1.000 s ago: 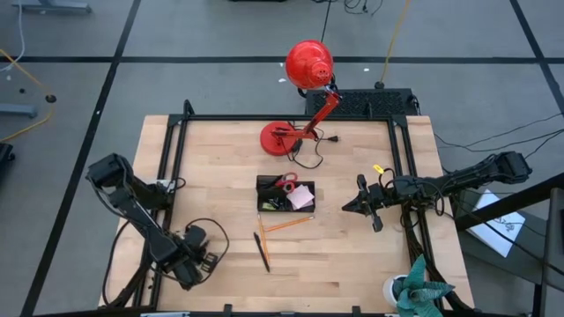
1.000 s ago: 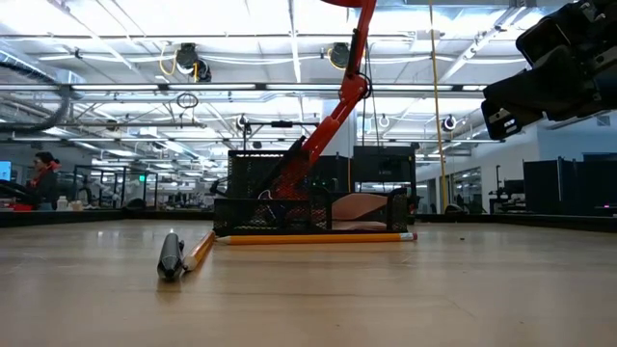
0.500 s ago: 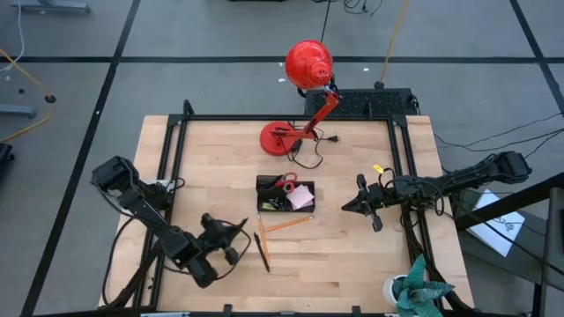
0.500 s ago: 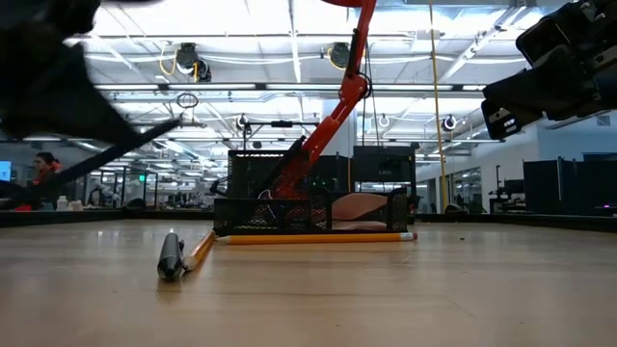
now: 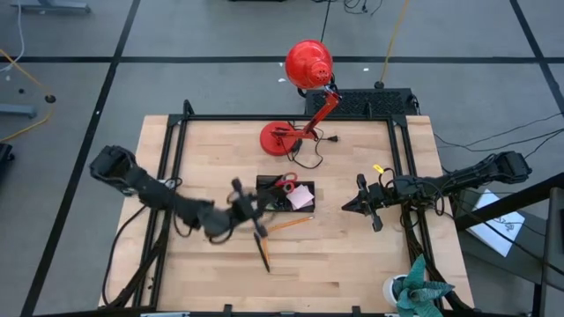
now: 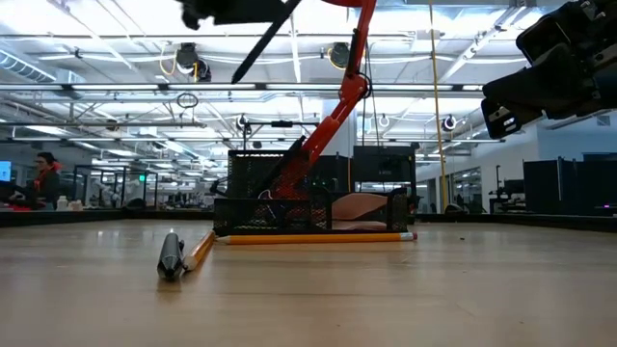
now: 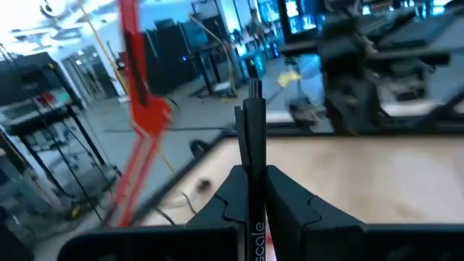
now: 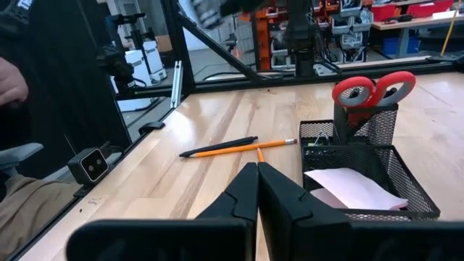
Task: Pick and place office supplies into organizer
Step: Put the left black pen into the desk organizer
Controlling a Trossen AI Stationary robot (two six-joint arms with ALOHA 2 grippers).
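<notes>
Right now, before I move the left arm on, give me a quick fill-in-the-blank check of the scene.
1. The left tool is shut on a black ____.
2. The red-handled scissors stand in the ____.
3. The right tool, at the table's right side, is ____ and holds nothing.
Missing words: pen; organizer; shut.

Two orange pencils (image 5: 286,224), perhaps two black pens (image 5: 263,253), one scissors (image 5: 286,183).

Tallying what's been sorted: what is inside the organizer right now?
The organizer holds red scissors upright and a pink pad. Small greenish items show beside the pad.
</notes>
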